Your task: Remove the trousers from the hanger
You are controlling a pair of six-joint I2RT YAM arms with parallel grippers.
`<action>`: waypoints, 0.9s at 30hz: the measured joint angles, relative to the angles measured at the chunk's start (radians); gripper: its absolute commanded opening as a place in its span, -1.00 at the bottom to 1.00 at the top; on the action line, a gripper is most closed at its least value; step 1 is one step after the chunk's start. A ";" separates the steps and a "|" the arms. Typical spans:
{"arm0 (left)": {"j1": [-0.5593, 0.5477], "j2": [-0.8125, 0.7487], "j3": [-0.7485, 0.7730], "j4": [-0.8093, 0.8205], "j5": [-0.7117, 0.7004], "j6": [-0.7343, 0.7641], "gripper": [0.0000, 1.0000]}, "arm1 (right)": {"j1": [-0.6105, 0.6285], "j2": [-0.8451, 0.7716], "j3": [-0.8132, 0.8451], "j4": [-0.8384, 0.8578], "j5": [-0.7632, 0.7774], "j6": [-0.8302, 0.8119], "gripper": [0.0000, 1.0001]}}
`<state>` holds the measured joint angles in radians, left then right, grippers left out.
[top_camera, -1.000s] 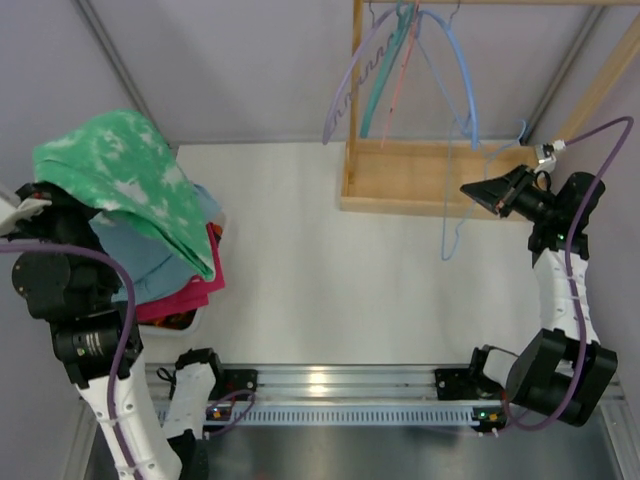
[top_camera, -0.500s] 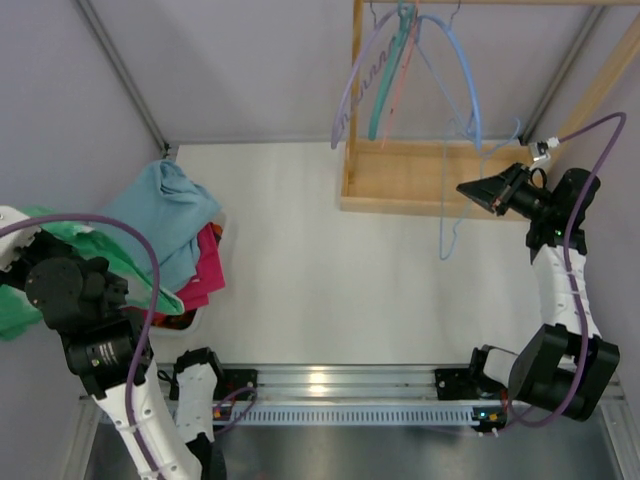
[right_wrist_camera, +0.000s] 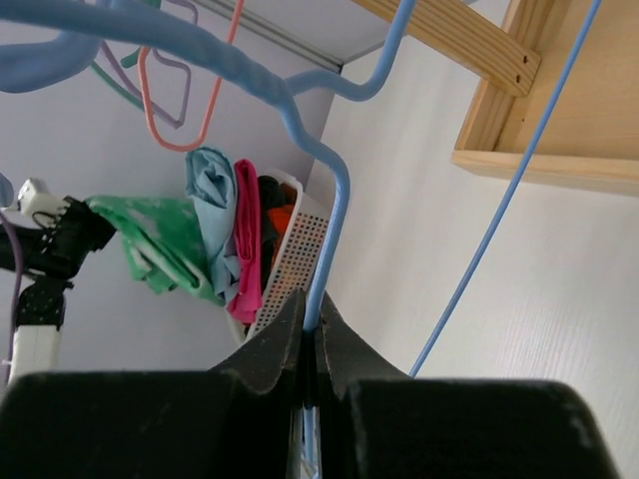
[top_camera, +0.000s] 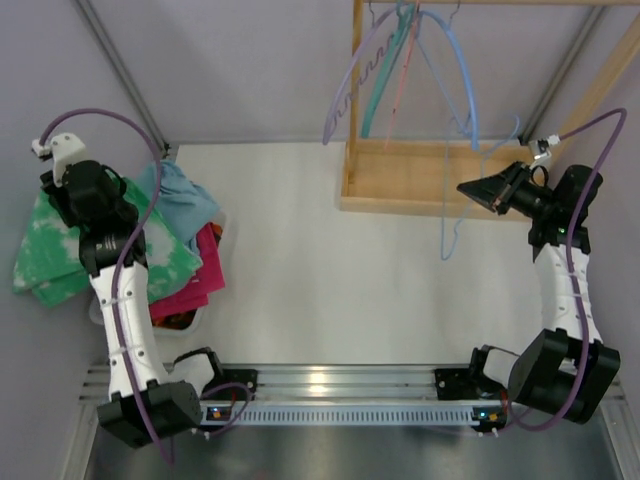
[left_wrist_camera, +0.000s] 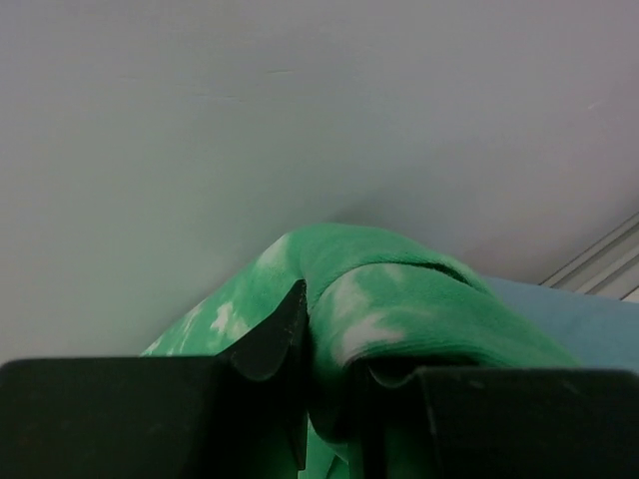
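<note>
The bright green, white-mottled trousers (top_camera: 45, 262) hang at the far left, past the clothes basket and close to the wall. My left gripper (top_camera: 62, 205) is shut on a fold of them. In the left wrist view the green cloth (left_wrist_camera: 399, 289) bulges between the two black fingers of that gripper (left_wrist_camera: 329, 339). At the right, my right gripper (top_camera: 466, 187) is shut on the thin pale blue hanger (top_camera: 448, 215), which dangles bare in front of the wooden rack. The right wrist view shows the hanger's rod (right_wrist_camera: 334, 210) pinched in that gripper (right_wrist_camera: 312, 319), with the trousers (right_wrist_camera: 150, 239) far off.
A white perforated basket (right_wrist_camera: 300, 249) at the left holds a light teal garment (top_camera: 185, 195) and a magenta pink one (top_camera: 200, 280). A wooden rack (top_camera: 420, 180) stands at the back right. Lilac, teal, pink and blue hangers (top_camera: 400, 60) hang from its rail. The left wall is very near my left gripper.
My left arm swung the trousers from above the basket down and slightly toward the front. The right gripper and the hanger stayed where they were.
</note>
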<state>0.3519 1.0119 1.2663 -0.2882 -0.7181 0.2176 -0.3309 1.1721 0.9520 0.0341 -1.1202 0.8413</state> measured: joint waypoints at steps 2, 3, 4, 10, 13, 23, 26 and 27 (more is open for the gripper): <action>-0.032 0.060 -0.024 0.062 0.000 0.004 -1.00 | 0.001 -0.003 0.002 -0.010 0.000 -0.003 -1.00; -0.070 0.087 -0.040 0.098 -0.014 0.016 -1.00 | 0.001 -0.003 0.006 -0.021 0.000 -0.003 -1.00; -0.101 0.108 -0.050 0.121 -0.017 0.022 -1.00 | 0.001 -0.003 0.013 -0.029 0.001 -0.003 -1.00; -0.272 0.237 -0.105 0.257 -0.024 0.019 -0.98 | 0.001 -0.003 0.092 -0.063 0.003 -0.014 -1.00; -0.311 0.275 -0.156 0.308 -0.034 -0.010 -0.85 | 0.001 -0.003 0.149 -0.116 0.006 -0.053 -1.00; -0.391 0.240 -0.261 0.323 -0.025 -0.132 0.28 | 0.001 -0.006 0.296 -0.288 0.027 -0.182 -1.00; -0.394 0.200 -0.264 0.286 -0.003 -0.124 0.89 | 0.001 0.004 0.352 -0.337 0.038 -0.203 -1.00; -0.394 0.181 -0.265 0.276 0.007 -0.117 0.97 | 0.001 0.008 0.369 -0.350 0.042 -0.211 -1.00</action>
<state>-0.0418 1.1931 1.0012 -0.0120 -0.7109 0.1001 -0.3298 1.1805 1.3209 -0.3161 -1.0779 0.6308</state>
